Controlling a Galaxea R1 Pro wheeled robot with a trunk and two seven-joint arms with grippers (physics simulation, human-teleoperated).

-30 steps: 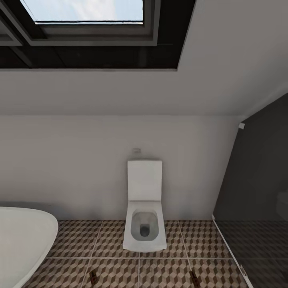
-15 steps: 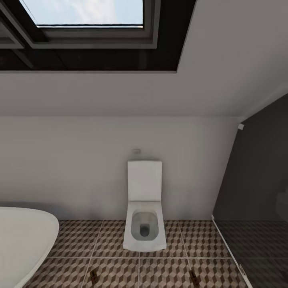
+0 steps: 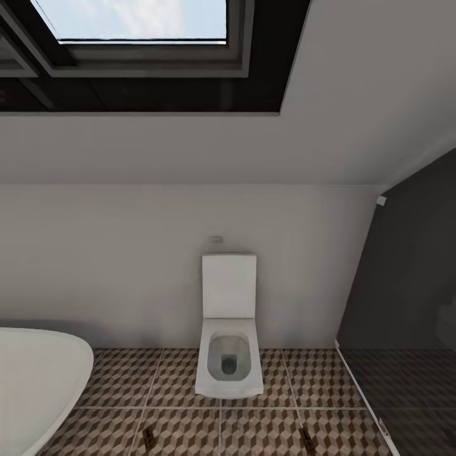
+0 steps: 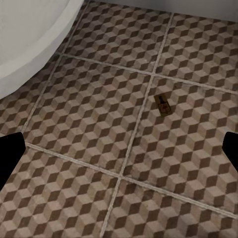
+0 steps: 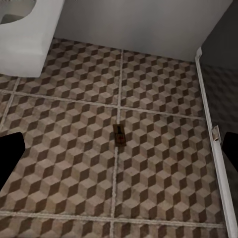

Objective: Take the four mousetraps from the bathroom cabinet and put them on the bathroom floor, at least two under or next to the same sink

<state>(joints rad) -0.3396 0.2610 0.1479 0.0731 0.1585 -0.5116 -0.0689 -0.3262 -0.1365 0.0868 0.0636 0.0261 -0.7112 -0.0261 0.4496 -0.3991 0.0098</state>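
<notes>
Two mousetraps lie flat on the cube-patterned bathroom floor (image 3: 253,430): one (image 3: 149,437) near the bathtub, the other (image 3: 307,438) near the shower glass. In the left wrist view the first mousetrap (image 4: 162,104) rests just beside a grout line, and my left gripper (image 4: 119,151) hangs open above the tiles, apart from it. In the right wrist view the second mousetrap (image 5: 119,135) lies on a grout line. My right gripper (image 5: 119,151) is open above the floor and holds nothing. The cabinet and the bathroom sink are out of view.
A white toilet (image 3: 229,342) stands against the far wall between the two traps. The rounded white bathtub (image 3: 35,380) fills the left. A dark glass shower screen (image 3: 405,354) with a white frame (image 5: 210,124) closes the right. A skylight (image 3: 136,19) is overhead.
The head view has tipped very slightly since a second ago. Both mousetraps stay where they were.
</notes>
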